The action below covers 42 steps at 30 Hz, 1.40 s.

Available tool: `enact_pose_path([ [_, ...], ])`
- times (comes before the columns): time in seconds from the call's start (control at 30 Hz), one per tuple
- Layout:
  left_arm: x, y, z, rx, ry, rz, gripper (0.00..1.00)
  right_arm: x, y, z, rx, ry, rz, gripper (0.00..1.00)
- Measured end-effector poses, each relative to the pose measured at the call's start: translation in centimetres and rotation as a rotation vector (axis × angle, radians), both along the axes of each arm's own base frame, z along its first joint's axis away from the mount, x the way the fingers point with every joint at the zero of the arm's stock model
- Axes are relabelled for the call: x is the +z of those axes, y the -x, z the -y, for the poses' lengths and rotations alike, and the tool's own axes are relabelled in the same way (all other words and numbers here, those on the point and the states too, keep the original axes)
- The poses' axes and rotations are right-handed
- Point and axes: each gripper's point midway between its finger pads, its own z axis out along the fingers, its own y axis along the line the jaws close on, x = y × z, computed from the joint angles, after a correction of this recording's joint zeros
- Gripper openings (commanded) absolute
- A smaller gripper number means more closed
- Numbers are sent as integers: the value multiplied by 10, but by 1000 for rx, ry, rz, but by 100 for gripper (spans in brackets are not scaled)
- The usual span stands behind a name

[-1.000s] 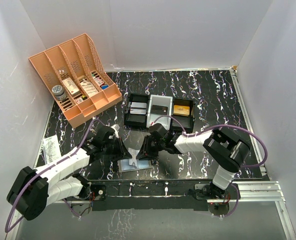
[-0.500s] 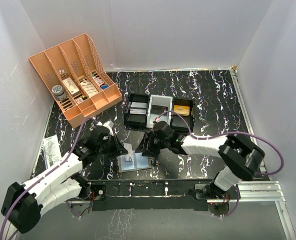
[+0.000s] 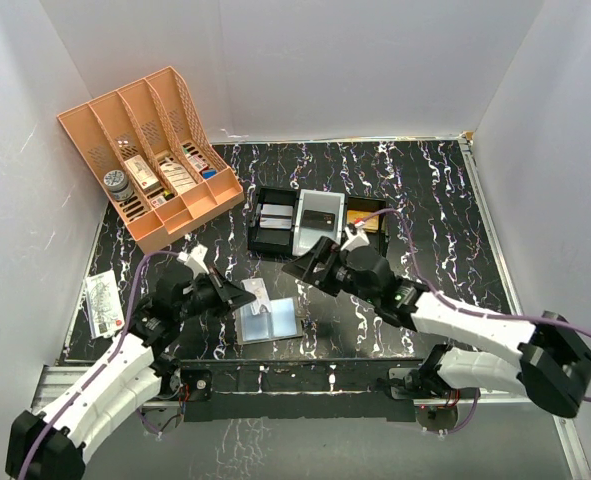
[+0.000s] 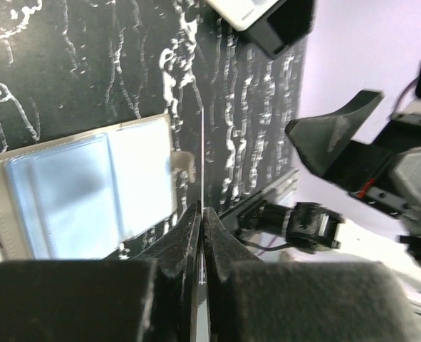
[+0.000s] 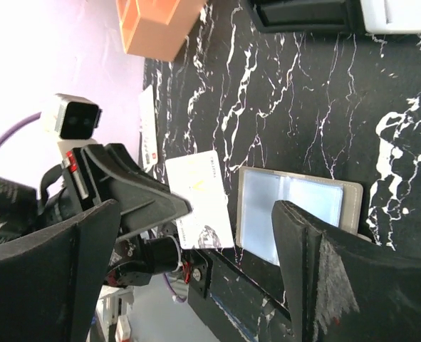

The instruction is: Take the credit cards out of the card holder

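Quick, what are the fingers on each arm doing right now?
Left fingers: closed, holding a white card.
Right fingers: open, holding nothing.

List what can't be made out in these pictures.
Card: edge-on in the left wrist view; print too small in the right wrist view.
Card holder: whether cards remain; pockets too hazy in every view.
Black tray: right compartment partly behind the right arm, top view.

- Robot test cell in a lab — no home, no shop.
- Closed in by plain white panels (image 3: 325, 60) at nine, twelve and three o'clock.
- Black marbled table (image 3: 425, 190), edged at six o'clock with aluminium rail (image 3: 515, 375).
- Bolted there: left arm (image 3: 115, 365) and right arm (image 3: 465, 320), trailing purple cables (image 3: 135, 285).
- Orange lattice organiser (image 3: 150, 150) at ten o'clock.
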Motion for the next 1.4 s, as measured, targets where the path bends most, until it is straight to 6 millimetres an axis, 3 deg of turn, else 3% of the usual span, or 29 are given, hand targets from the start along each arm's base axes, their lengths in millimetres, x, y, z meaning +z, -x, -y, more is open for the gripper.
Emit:
enact_pose_path([
  [0.1, 8, -5, 0, 19, 98, -2, 0, 8, 3, 17, -40, -23, 53, 84],
  [0.17, 18, -8, 4, 15, 173, 7, 0, 17, 0, 31, -93, -17, 82, 90],
  [0.3, 49, -6, 18, -62, 315, 47, 0, 39, -8, 57, -197, -10, 170, 94],
  [0.43, 69, -3, 25, -135, 352, 88, 0, 54, -10, 70, -220, -10, 231, 96],
  [0.83, 111, -2, 37, -286, 357, 215, 0, 49, 6, 55, 45, -120, 236, 87],
  [1.03, 114, 1, 37, -312, 354, 251, 0, 55, 18, 30, 210, -166, 225, 80],
  [1.4, 126, 4, 36, -338, 358, 343, 0, 76, 24, 5, 356, -256, 244, 64],
])
